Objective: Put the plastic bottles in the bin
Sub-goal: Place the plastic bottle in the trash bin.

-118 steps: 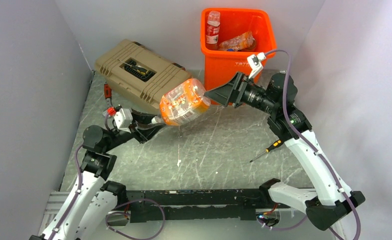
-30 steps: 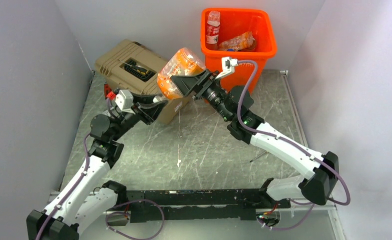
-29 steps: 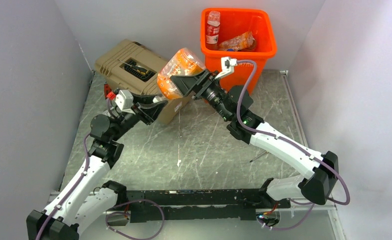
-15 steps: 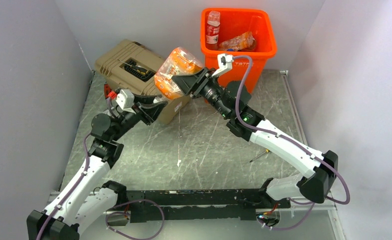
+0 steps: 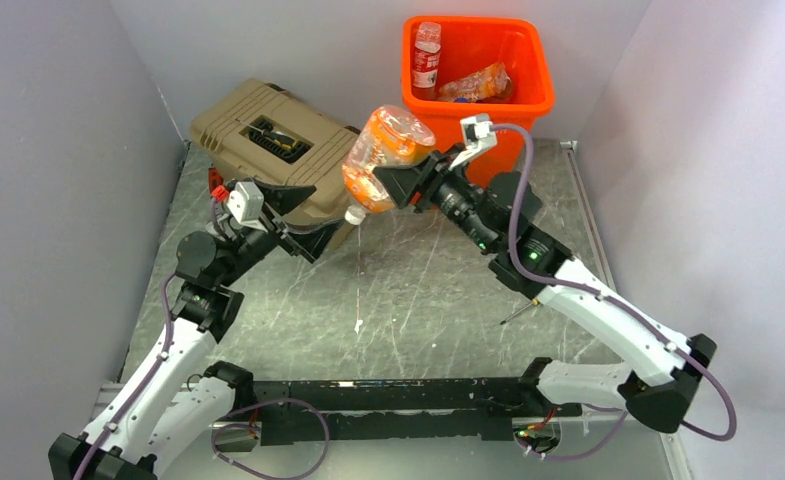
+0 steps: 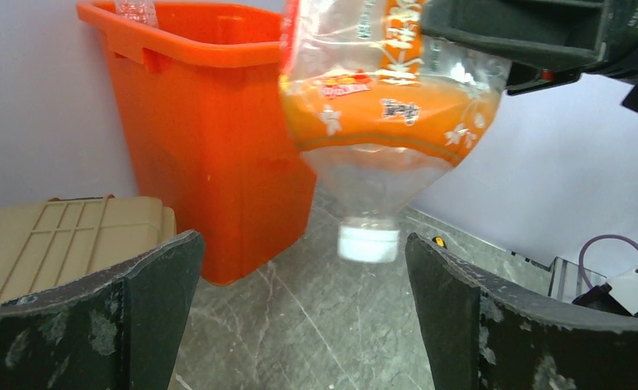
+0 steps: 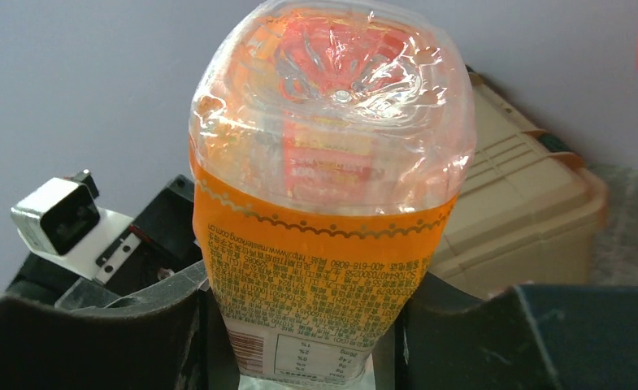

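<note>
A large clear plastic bottle (image 5: 388, 158) with an orange label hangs cap-down above the table, in front of the orange bin (image 5: 480, 118). My right gripper (image 5: 400, 182) is shut on its body (image 7: 332, 162), one finger on each side of the label. My left gripper (image 5: 303, 217) stands open just left of and below the bottle. Its jaws are wide apart with nothing between them, and the white cap (image 6: 368, 242) hangs beyond them. In the bin lie a clear red-labelled bottle (image 5: 426, 55) and a crushed orange one (image 5: 473, 82).
A tan ribbed toolbox (image 5: 268, 140) sits at the back left, right behind the left gripper. A small screwdriver (image 5: 528, 305) lies on the grey table (image 5: 418, 300) under the right arm. Grey walls close in both sides and the back.
The left gripper has opened and let go of the bottle's neck. The right arm has swung the bottle to the right, toward the bin, and it now hangs cap-down.
</note>
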{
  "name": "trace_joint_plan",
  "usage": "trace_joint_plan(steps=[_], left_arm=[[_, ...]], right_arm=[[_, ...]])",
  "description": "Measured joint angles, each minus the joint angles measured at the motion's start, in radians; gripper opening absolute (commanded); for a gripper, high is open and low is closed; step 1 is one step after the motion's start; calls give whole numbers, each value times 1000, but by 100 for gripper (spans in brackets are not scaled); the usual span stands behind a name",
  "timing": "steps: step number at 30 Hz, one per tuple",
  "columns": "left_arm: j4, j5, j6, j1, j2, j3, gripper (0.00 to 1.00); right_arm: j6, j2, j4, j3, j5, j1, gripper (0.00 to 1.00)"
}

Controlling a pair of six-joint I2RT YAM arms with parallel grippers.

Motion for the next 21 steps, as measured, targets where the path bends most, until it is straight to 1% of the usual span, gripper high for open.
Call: trace_joint_plan(steps=[8,13,16,21], left_arm=[[-34,-31,27,0,-47,0,99],[-56,-47,36,0,-50,3,99],[-75,-48,37,-1,-39,13,99],[-99,-52,37,-10,-26,18,99]], right_arm=[[-209,-223,-181,-50,91,0,0],[-325,-330,-286,-51,196,0,0],[-360,-325,-338,-26,259,0,0],[-392,-222,-412,60,324,-2,0]])
